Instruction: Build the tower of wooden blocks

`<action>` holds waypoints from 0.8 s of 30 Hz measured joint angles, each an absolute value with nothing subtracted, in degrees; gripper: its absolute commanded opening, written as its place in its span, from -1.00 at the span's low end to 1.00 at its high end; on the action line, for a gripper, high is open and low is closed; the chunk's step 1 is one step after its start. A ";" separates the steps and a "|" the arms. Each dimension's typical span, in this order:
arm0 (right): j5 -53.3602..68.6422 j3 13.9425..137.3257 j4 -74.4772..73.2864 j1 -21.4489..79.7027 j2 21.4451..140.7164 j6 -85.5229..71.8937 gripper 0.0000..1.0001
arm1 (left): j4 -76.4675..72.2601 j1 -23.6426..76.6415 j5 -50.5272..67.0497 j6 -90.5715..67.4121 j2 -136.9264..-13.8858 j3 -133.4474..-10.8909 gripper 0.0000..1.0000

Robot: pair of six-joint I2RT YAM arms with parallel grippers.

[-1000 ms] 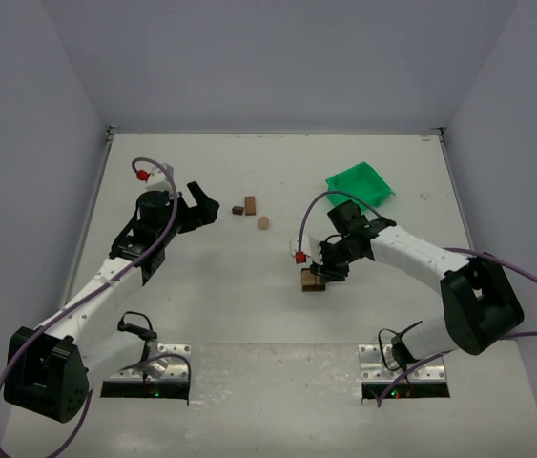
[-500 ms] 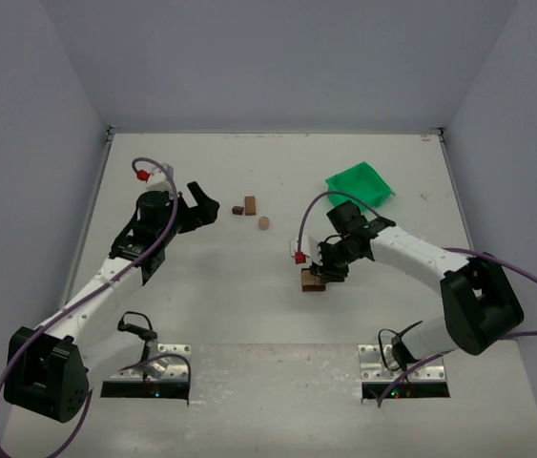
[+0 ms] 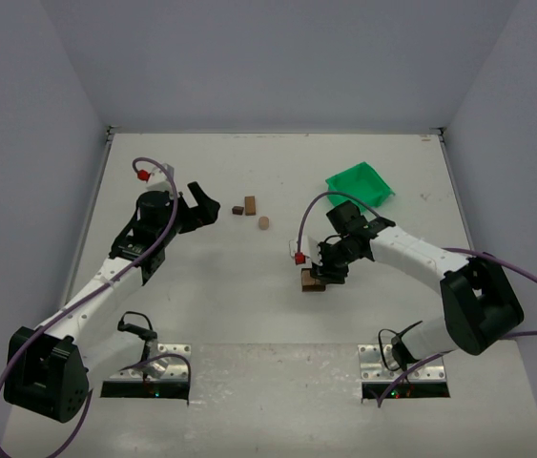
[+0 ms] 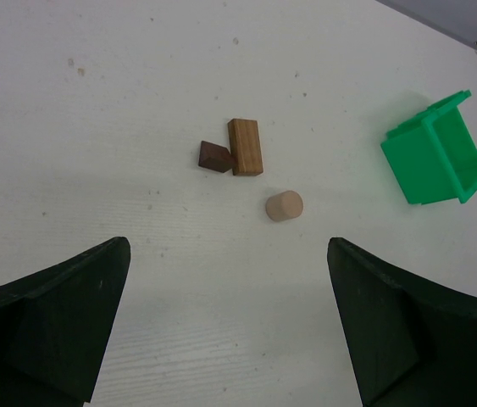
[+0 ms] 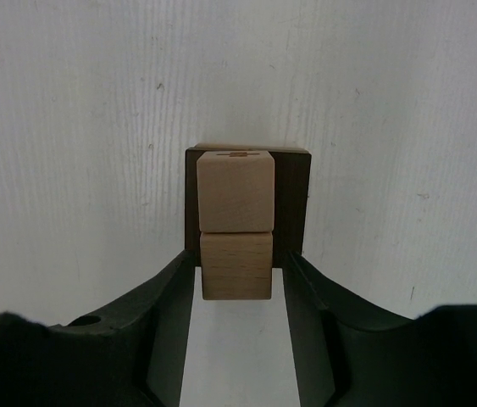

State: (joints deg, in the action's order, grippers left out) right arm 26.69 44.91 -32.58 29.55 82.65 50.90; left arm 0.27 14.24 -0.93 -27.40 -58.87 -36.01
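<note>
The tower [image 3: 313, 280] stands mid-table: a dark brown base block [image 5: 291, 203] with a light tan block [image 5: 235, 225] on it. In the right wrist view my right gripper [image 5: 238, 264] straddles the tan block, with a thin gap on each side; it also shows in the top view [image 3: 323, 271]. My left gripper [image 4: 225, 254] is wide open and empty, at the left [image 3: 203, 205]. Ahead of it lie a small dark brown cube [image 4: 214, 157], a brown rectangular block [image 4: 245, 146] and a short tan cylinder [image 4: 285, 206]. These show in the top view too: cube [image 3: 237, 211], rectangular block [image 3: 250, 205] and cylinder [image 3: 263, 223].
A green plastic bin [image 3: 359, 183] sits at the back right of the table, behind the right arm; it also shows in the left wrist view [image 4: 437, 148]. White walls close the table at the back and sides.
</note>
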 measured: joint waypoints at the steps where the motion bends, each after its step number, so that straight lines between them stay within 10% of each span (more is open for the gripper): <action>1: 26.58 44.91 -32.56 29.57 82.65 50.96 0.01 | 0.27 14.24 -0.85 -27.40 -58.87 -36.01 1.00; 9: 24.86 44.93 -32.52 29.78 82.50 51.18 0.38 | 0.27 14.24 0.17 -27.38 -58.87 -36.01 1.00; 14: 24.26 44.95 -35.52 29.78 79.52 52.33 0.97 | 0.27 14.24 0.83 -27.24 -58.87 -36.01 1.00; 24: 23.97 45.62 -41.47 29.85 65.78 56.61 0.97 | 1.07 14.33 2.59 -27.30 -58.49 -36.01 1.00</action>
State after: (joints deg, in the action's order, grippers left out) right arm 23.97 45.62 -41.47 29.85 65.78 56.61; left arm 1.07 14.33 2.59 -27.30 -58.49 -36.01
